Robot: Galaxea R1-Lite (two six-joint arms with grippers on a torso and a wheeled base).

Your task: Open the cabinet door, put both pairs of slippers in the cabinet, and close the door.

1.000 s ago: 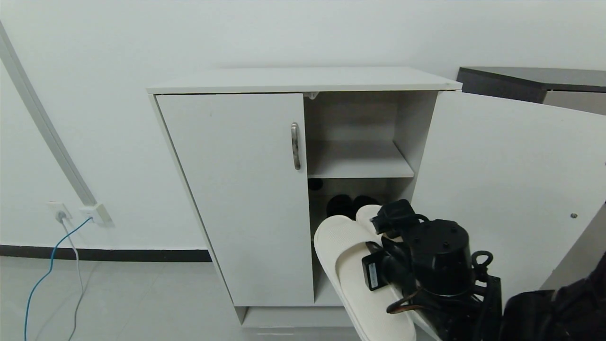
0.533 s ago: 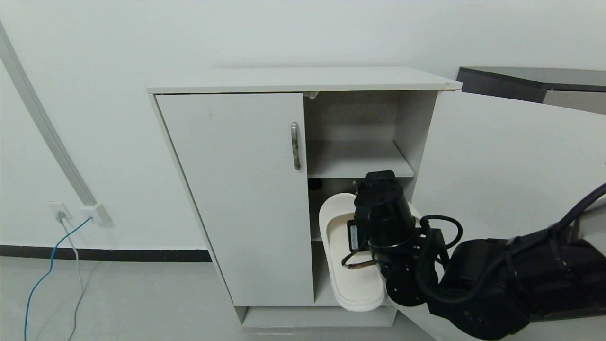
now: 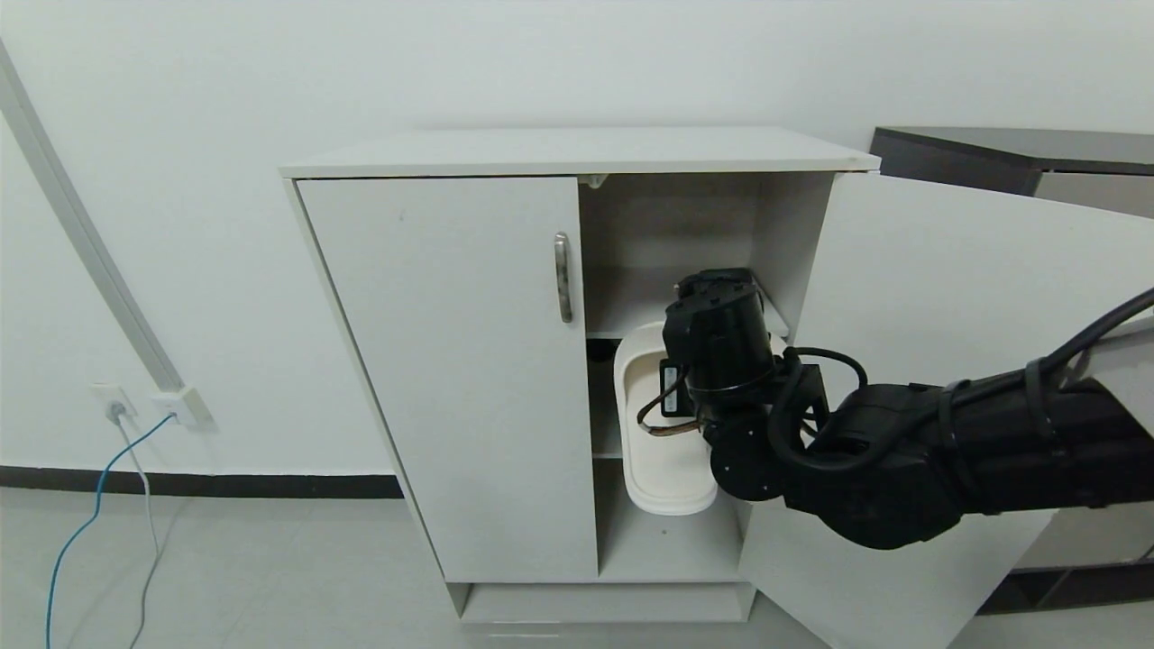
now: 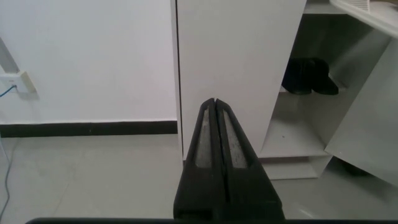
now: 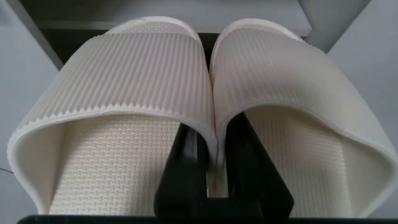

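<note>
Clamping white slippers [image 5: 149, 93], R pincer [image 5: 214, 148] at cabinet [image 3: 577, 149] (door [image 3: 947, 315] open).

Cream ribbed slippers [image 5: 137, 68], white cabinet [image 3: 451, 361]

Right arm [image 3: 902, 469] stretched forward, right gripper [image 5: 214, 155] clamped on slippers [image 5: 124, 81] (inner edges), left gripper [image 4: 215, 118] closed

- Pair of cream ribbed foam slippers [image 3: 663, 442]: in the head view the black right arm [image 3: 902, 460] covers their straps and nearly all of the right-hand one. In the right wrist view their heels run off the picture's edge.
- Right pincer [image 5: 211, 165]: its fingertips are buried under the slipper straps.
- Pair of dark slippers [image 4: 309, 76] inside the white cabinet [image 4: 236, 56]: too small to tell the material.
</note>
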